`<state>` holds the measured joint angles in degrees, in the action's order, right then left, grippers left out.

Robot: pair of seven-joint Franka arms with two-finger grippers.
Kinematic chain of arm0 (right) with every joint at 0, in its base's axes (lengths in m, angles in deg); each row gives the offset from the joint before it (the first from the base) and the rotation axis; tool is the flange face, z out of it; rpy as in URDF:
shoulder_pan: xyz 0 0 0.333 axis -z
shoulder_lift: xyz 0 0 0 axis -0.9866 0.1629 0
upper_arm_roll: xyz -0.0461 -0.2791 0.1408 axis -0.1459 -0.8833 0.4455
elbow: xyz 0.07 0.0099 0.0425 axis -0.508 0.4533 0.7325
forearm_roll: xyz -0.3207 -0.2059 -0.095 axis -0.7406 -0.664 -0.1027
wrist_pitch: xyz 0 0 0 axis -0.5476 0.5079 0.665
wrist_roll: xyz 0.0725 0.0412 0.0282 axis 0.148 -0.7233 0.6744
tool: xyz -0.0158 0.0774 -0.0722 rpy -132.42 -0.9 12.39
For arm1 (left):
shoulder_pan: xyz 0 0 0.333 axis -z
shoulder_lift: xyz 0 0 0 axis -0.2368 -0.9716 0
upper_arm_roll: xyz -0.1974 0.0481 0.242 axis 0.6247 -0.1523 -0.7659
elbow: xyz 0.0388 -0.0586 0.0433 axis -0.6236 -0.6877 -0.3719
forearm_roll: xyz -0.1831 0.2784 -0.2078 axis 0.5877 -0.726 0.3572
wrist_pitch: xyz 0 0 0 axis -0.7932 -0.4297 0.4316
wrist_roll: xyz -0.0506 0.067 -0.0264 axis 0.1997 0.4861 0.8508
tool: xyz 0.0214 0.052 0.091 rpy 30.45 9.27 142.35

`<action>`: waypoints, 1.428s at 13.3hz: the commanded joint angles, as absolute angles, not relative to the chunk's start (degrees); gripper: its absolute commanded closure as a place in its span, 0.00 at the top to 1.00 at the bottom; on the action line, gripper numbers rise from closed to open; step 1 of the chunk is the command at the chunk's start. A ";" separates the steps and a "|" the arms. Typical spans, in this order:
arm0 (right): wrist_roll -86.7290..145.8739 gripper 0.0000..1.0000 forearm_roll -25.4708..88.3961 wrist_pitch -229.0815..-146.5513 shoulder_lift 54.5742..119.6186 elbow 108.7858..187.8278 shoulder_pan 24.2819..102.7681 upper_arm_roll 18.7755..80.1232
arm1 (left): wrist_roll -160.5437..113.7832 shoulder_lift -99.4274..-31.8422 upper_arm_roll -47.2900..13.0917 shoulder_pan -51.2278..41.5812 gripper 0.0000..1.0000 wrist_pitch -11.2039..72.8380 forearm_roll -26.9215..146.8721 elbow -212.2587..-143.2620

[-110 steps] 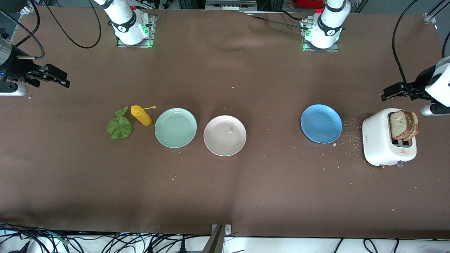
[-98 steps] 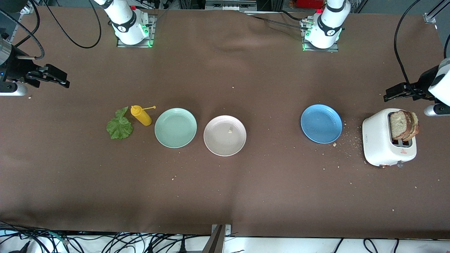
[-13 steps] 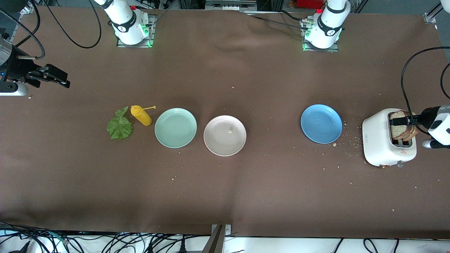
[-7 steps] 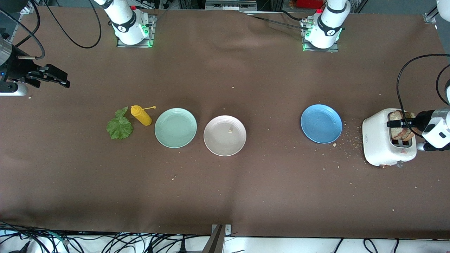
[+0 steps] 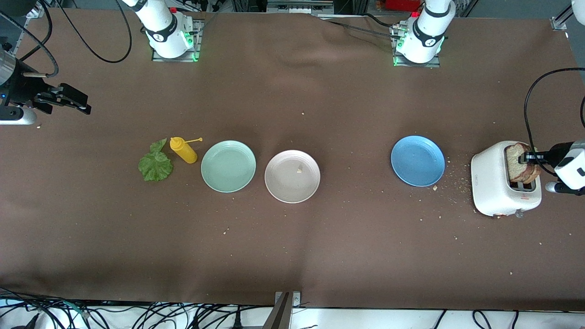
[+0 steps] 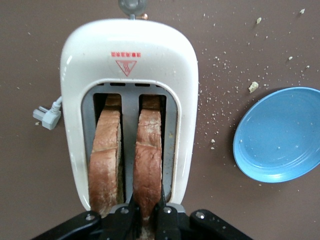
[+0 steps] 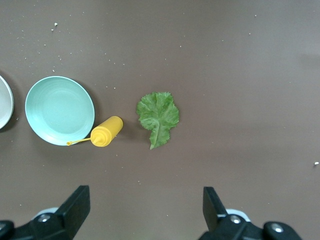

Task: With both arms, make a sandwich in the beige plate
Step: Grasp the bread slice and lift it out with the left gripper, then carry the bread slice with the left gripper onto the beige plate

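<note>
The left gripper (image 6: 145, 220) was closed on the top edge of one bread slice (image 6: 148, 160) standing in a slot of the white toaster (image 5: 493, 183) at the left arm's end of the table. Its two fingers pinched the crust from either side, as the left wrist view showed. That slice stood upright on edge, its long axis running along the slot, with the second slice (image 6: 105, 155) upright in the neighbouring slot just beside it. The jaws lay straight above the bread, so the likely next move was a clean lift up out of the slot. Any sideways drag risked catching the slice on the slot wall or the divider.

The beige plate (image 5: 292, 176) sat bare near the table's middle, well apart from the toaster, between the mint-green plate (image 5: 228, 166) and the blue plate (image 5: 417, 160). The blue plate lay just beside the toaster. The brown tablecloth (image 5: 292, 256) between them was flat and open, dotted with crumbs around the toaster.

The right gripper (image 7: 145, 210) waited, its fingers spread wide and holding nothing, over the right arm's end of the table. It was the closer arm to the lettuce leaf (image 5: 156, 165), which lay flat beside the yellow sauce bottle (image 5: 183, 150).
</note>
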<state>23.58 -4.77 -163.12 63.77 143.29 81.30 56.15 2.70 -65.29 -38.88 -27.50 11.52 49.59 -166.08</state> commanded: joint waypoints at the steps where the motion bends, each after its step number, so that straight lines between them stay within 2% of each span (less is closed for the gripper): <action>1: 23.05 1.00 -4.33 -162.46 63.46 142.89 80.97 55.87 | 4.08 -65.32 -38.50 -27.06 0.00 6.75 47.82 -159.37; 5: 23.13 1.00 -4.42 -162.46 63.46 142.89 80.97 55.87 | 2.42 -65.32 -37.98 -26.01 0.00 -1.60 48.08 -150.92; 7: 23.05 1.00 -4.33 -162.37 63.46 142.89 80.97 55.87 | 1.27 -65.15 -37.63 -25.04 0.00 -5.91 48.61 -150.12; 9: 23.05 1.00 -4.33 -162.37 63.46 142.80 80.97 55.87 | 0.56 -65.06 -36.75 -23.11 0.00 -6.54 49.48 -149.07; 13: 23.05 1.00 -4.42 -162.37 63.46 142.89 80.97 55.87 | -6.29 -66.29 -37.18 -18.98 0.00 -7.24 64.04 -149.94; 19: 23.05 1.00 -4.42 -162.28 63.46 142.89 80.97 55.87 | -4.78 -76.56 -36.83 -7.13 0.00 -6.98 83.57 -150.29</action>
